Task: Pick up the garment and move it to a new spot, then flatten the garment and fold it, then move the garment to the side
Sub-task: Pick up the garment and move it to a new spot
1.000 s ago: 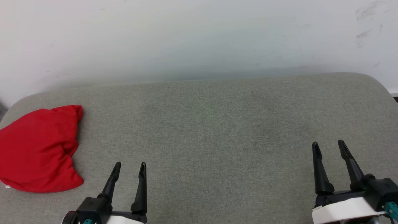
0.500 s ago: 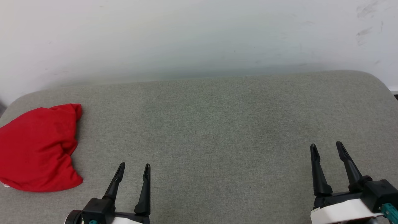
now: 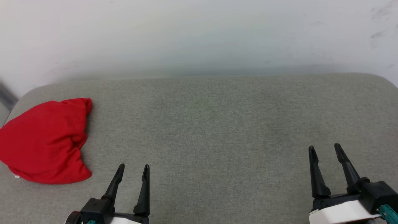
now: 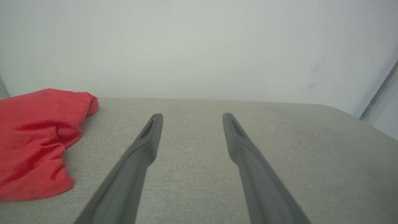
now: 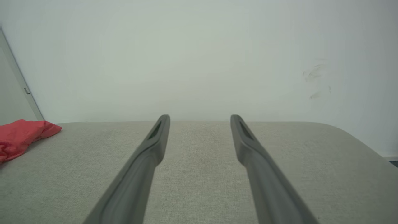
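The garment [image 3: 45,140] lies as a folded red bundle at the far left of the grey cushioned surface [image 3: 217,124]; its lettering and white sleeves are hidden. The left wrist view shows the garment [image 4: 31,140] off to the left, and it appears far left as a red garment [image 5: 21,135] in the right wrist view. My left gripper [image 3: 133,168] hovers open near the front edge, right of the bundle and apart from it. Open and holding nothing, my right gripper [image 3: 325,148] is at the front right.
A pale wall [image 3: 199,37] rises directly behind the surface. The surface's rounded corners show at the far left [image 3: 28,93] and far right [image 3: 382,79]. A broad stretch of grey fabric lies between the two grippers.
The whole head view has shifted, so the camera moved and the garment now sits slightly further right in the picture. Both grippers stay open and nearly still.
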Tool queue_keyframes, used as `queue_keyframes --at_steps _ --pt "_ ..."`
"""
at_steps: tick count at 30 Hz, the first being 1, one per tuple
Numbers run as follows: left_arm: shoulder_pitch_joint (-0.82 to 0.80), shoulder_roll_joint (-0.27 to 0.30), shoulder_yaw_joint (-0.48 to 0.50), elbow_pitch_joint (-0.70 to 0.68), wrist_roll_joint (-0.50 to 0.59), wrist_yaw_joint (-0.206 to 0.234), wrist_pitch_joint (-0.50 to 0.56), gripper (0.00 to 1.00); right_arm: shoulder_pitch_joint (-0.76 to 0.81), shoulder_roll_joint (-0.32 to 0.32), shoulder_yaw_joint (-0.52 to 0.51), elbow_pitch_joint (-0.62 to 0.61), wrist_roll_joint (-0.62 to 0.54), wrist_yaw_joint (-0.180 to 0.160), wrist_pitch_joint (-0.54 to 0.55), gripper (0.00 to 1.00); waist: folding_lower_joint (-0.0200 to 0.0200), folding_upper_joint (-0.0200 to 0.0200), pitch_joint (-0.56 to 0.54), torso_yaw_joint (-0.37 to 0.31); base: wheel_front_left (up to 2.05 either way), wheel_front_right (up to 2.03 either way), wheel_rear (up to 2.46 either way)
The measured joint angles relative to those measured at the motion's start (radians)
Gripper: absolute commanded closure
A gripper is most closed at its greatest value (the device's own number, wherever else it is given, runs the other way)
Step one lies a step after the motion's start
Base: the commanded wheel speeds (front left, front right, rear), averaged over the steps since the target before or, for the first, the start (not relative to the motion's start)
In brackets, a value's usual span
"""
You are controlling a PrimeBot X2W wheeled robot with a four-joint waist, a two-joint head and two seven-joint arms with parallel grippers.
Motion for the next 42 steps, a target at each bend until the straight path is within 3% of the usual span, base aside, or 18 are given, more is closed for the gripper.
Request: queue_keyframes --at_steps 9,30,42 --pt "0.001 0.0 0.02 0.001 -0.002 -0.002 0.0 0.0 0.012 0.0 0.045 -0.009 -0.003 0.0 0.0 0.0 0.0 0.0 -0.001 0.094 0.0 0.0 0.0" --pt "0.03 0.0 0.063 -0.031 0.038 -0.01 0.0 0.0 0.026 0.0 0.129 -0.02 -0.01 0.0 0.0 0.0 0.0 0.0 -0.024 0.39 0.0 0.0 0.0" --pt "0.037 0.0 0.064 -0.031 0.05 -0.02 0.0 0.0 0.028 0.0 0.146 -0.021 0.0 0.0 0.0 0.0 0.0 0.0 -0.035 0.471 0.0 0.0 0.0"
